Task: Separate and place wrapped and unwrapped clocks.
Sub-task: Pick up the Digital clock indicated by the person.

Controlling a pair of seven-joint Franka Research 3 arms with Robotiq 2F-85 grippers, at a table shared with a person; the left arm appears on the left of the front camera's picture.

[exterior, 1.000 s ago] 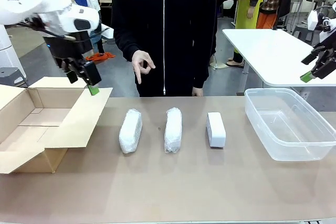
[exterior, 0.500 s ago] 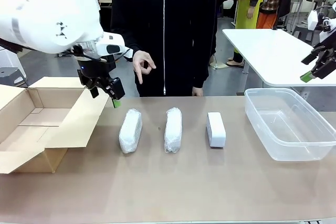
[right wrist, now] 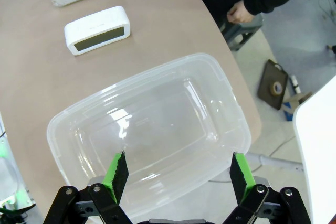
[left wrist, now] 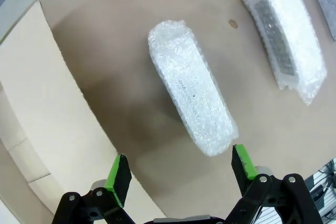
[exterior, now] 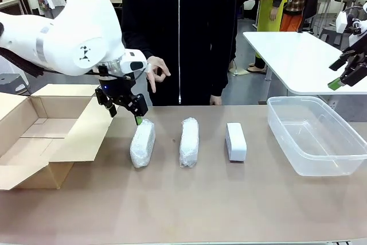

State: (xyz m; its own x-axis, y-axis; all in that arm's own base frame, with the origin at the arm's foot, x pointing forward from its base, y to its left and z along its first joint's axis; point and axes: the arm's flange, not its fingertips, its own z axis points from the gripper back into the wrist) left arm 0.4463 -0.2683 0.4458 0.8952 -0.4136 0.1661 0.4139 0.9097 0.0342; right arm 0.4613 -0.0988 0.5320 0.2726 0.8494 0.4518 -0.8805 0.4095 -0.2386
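Note:
Two wrapped clocks in bubble wrap lie side by side mid-table, the left one (exterior: pixel 142 142) (left wrist: pixel 191 95) and the middle one (exterior: pixel 188 142) (left wrist: pixel 283 40). To their right rests the unwrapped clock (exterior: pixel 235 141) (right wrist: pixel 97 30), a white block with a dark face. My left gripper (exterior: pixel 127 110) (left wrist: pixel 181 174) hangs open well above the table between the box flap and the left wrapped clock, touching nothing. At the far right my right gripper (exterior: pixel 337 74) (right wrist: pixel 178 174) is held high above the clear plastic bin (exterior: pixel 315 136) (right wrist: pixel 157 129), open and empty.
An open cardboard box (exterior: pixel 40 136) sits at the left with one flap (left wrist: pixel 47 129) reaching toward the left wrapped clock. A person in black stands across the table with a hand (exterior: pixel 153 73) raised behind my left arm. A white table (exterior: pixel 298 55) is behind the bin.
My left arm has swung right from above the cardboard box toward the left wrapped clock and come lower. The right arm and the clocks have not moved.

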